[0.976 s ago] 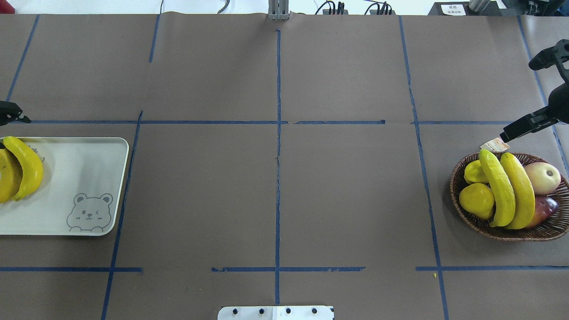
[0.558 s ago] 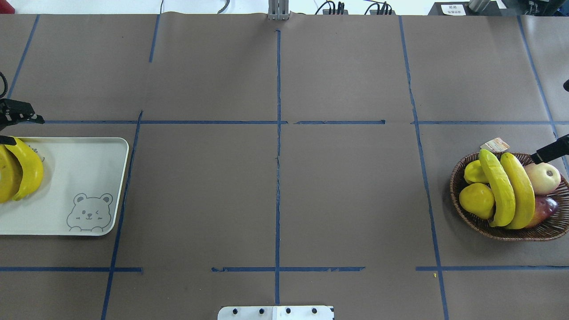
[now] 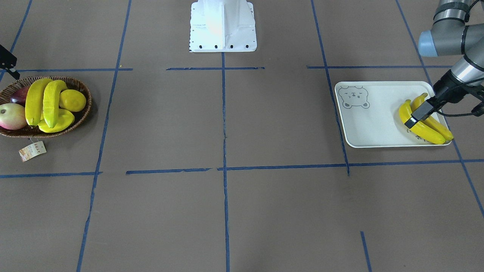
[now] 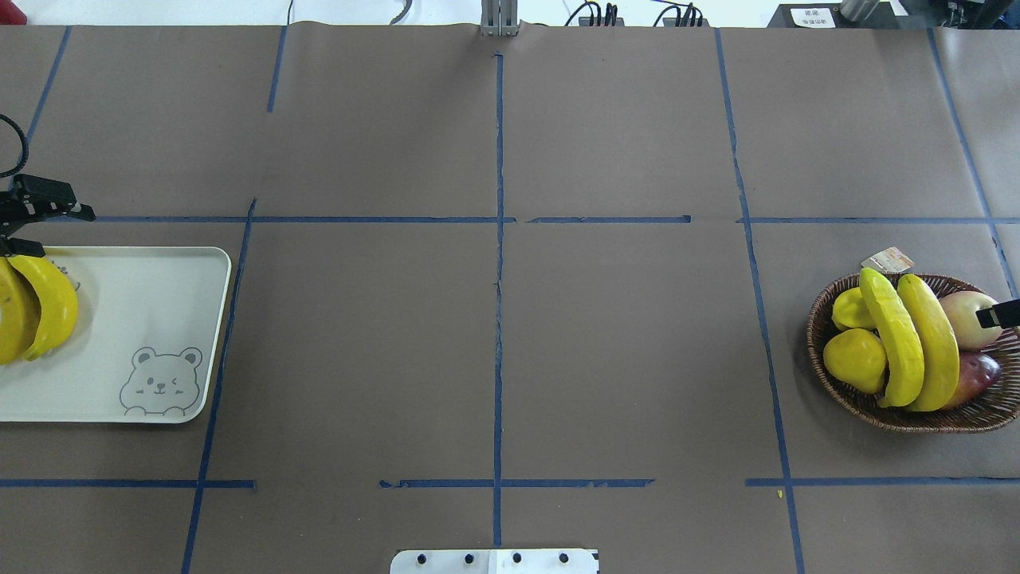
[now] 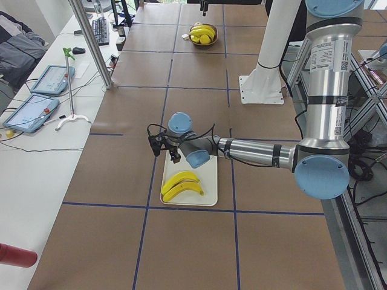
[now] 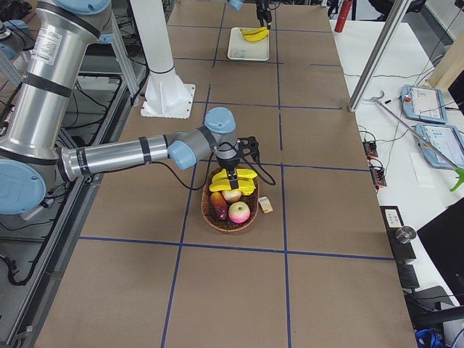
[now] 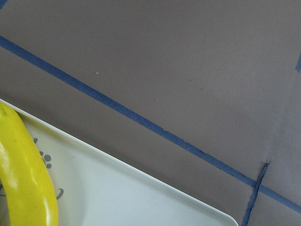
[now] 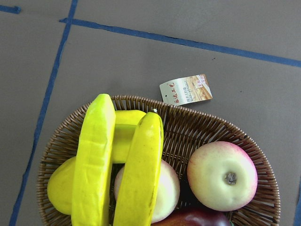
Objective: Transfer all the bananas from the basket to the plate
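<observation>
Two yellow bananas (image 4: 928, 343) lie across the dark wicker basket (image 4: 868, 410) at the right; the left one (image 4: 892, 339) is greenish. They also show in the right wrist view (image 8: 141, 179). Two more bananas (image 4: 48, 307) lie on the cream plate (image 4: 143, 303) at the left, also in the front view (image 3: 423, 128). My left gripper (image 4: 36, 226) is open and empty, just above the bananas' far tips (image 3: 416, 115). My right gripper (image 6: 232, 171) hangs open and empty over the basket's right side; only one fingertip (image 4: 1006, 313) shows overhead.
The basket also holds a pale apple (image 4: 968, 319), a dark red fruit (image 4: 978, 373), a lemon (image 4: 854, 359) and a yellow-green fruit (image 4: 846, 309). Its paper tag (image 4: 887, 260) lies on the table behind it. Blue tape lines cross the brown table. The robot's base (image 3: 223, 26) is at the table's near edge.
My right gripper has swung from behind the basket to over its right side, mostly leaving the overhead view. My left gripper has shifted slightly right, clear of the bananas on the plate.
</observation>
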### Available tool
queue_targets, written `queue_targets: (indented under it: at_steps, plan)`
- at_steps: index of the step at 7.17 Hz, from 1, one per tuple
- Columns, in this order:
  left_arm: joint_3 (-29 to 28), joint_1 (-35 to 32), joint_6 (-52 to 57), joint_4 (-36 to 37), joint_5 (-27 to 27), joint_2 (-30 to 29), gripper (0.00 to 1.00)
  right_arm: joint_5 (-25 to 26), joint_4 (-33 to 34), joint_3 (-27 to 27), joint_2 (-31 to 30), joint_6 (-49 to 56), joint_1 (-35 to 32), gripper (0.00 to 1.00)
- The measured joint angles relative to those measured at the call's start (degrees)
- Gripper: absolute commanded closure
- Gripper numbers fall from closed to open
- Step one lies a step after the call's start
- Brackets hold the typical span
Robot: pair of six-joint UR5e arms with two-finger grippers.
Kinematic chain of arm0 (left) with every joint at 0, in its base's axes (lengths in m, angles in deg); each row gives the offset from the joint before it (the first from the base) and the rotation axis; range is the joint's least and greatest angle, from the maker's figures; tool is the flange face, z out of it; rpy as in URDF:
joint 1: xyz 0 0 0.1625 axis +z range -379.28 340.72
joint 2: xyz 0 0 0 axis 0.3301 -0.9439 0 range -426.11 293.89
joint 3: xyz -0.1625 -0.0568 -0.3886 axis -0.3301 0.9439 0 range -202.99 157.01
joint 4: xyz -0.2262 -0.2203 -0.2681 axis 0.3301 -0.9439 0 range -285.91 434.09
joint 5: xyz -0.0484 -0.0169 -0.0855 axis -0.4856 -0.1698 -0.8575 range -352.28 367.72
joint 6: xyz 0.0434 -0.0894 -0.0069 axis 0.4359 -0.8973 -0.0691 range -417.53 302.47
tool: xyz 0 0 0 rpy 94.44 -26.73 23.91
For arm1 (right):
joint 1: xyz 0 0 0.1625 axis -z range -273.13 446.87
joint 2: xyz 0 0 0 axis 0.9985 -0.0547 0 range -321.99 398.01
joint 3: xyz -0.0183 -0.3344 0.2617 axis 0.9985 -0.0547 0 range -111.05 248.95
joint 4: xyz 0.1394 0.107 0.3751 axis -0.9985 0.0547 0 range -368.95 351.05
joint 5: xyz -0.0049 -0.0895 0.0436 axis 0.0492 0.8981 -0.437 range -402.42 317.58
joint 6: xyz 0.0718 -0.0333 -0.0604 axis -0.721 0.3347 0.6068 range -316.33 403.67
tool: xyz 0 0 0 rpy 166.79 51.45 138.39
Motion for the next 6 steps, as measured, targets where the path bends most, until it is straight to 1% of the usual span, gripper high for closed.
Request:
queue_targets:
  at_steps: [1,3,6]
  plan:
    - [0.02,0.01,0.00,-0.04,-0.03,-0.05,0.01,0.65,-1.23,-0.43,-0.64,-1.44,1.48,0.01]
    - [0.04,0.02,0.00,-0.07,-0.02,-0.14,0.01,3.64,-1.93,-0.64,-1.73,-4.17,5.71,0.01]
    - [0.04,0.02,0.02,-0.13,0.04,-0.07,0.01,7.33,-4.75,-2.07,-2.65,-7.41,9.52,0.01]
